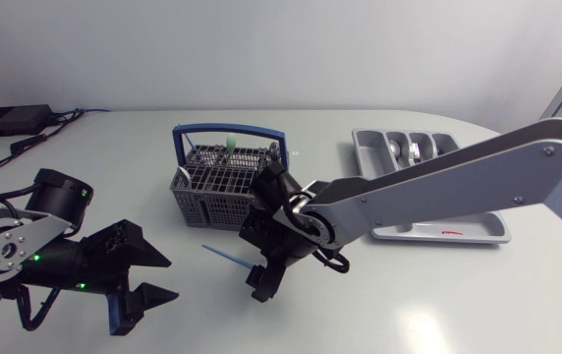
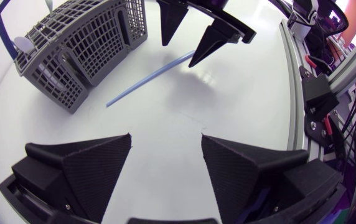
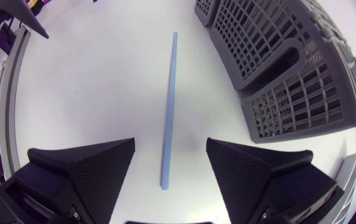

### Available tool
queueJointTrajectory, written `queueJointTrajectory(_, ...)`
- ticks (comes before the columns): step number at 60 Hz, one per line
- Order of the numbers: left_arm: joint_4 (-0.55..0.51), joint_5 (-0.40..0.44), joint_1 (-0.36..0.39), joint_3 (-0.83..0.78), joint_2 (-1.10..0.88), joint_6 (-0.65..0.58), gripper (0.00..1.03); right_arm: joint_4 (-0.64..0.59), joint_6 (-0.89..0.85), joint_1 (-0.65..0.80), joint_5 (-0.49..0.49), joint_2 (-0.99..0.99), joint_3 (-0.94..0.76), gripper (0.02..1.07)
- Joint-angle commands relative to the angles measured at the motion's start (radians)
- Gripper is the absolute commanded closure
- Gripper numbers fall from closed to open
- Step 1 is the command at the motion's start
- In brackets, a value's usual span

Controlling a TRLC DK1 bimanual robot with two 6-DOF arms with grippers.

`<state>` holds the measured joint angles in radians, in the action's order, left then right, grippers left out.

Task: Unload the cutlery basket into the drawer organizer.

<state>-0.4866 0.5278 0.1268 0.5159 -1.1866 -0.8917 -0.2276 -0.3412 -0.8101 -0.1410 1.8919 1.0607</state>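
Tabletop [image 1: 438,295]: one basket [image 1: 207,202], one organizer [image 1: 364,152], one blue stick [image 1: 224,255].

Basket [image 1: 217,192] matt plastic mesh; table [image 1: 428,295] smooth, slightly glossy

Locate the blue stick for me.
Head view, centre: the blue stick lies on the table before the cutlery basket, one end between the open right gripper's fingers.

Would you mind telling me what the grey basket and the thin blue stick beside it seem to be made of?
Basket: probably moulded plastic, matte grey; the thin lattice walls and uniform colour suggest it. Stick: likely plastic too, pale blue and smooth with even colour; painted wood cannot be excluded.
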Motion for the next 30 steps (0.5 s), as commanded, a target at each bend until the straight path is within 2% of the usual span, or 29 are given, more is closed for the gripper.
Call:
queueJointTrajectory(1, 0.014, 0.023, 0.013, -0.013, -0.021, -0.029, 0.12, 0.01, -0.001, 0.0, -0.014, 0.033, 0.016, 0.37)
queueJointTrajectory(16, 0.029, 0.028, 0.022, -0.013, -0.044, -0.035, 0.12, 0.03, -0.028, 0.005, -0.02, 0.061, 0.021, 0.65)
queueJointTrajectory(30, 0.034, 0.029, 0.022, -0.02, -0.045, -0.039, 0.12, 0.022, -0.047, 0.006, -0.016, 0.11, 0.039, 0.74)
